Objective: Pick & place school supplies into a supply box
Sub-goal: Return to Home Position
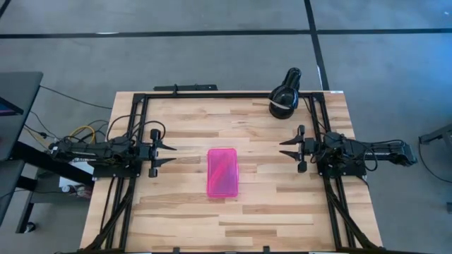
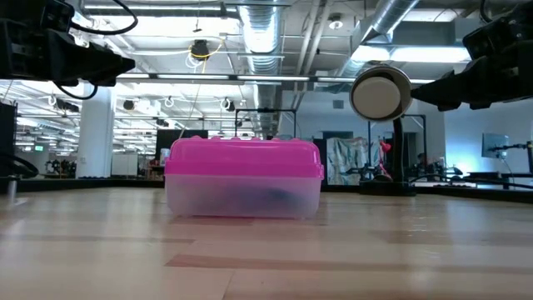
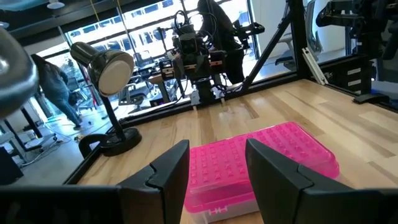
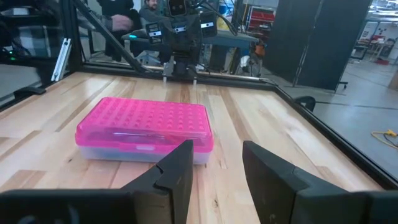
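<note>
The supply box (image 1: 223, 172), pink-lidded with a clear base, rests shut on its base at the middle of the wooden table (image 1: 183, 219); it also shows in the low view as the box (image 2: 243, 179). Dark shapes show dimly through its clear base (image 2: 250, 198); no loose school supplies lie on the table. My left gripper (image 1: 169, 155) hovers open at the table's left, pointing level toward the box (image 3: 261, 162). My right gripper (image 1: 286, 149) hovers open at the right, pointing level toward the box (image 4: 146, 127). Neither touches anything.
A black round lamp-like device (image 1: 286, 94) stands at the table's far right corner. A black frame (image 1: 212, 94) runs along the far edge and sides. People show in the room beyond the table (image 4: 124, 15). Bare wood lies all around the box.
</note>
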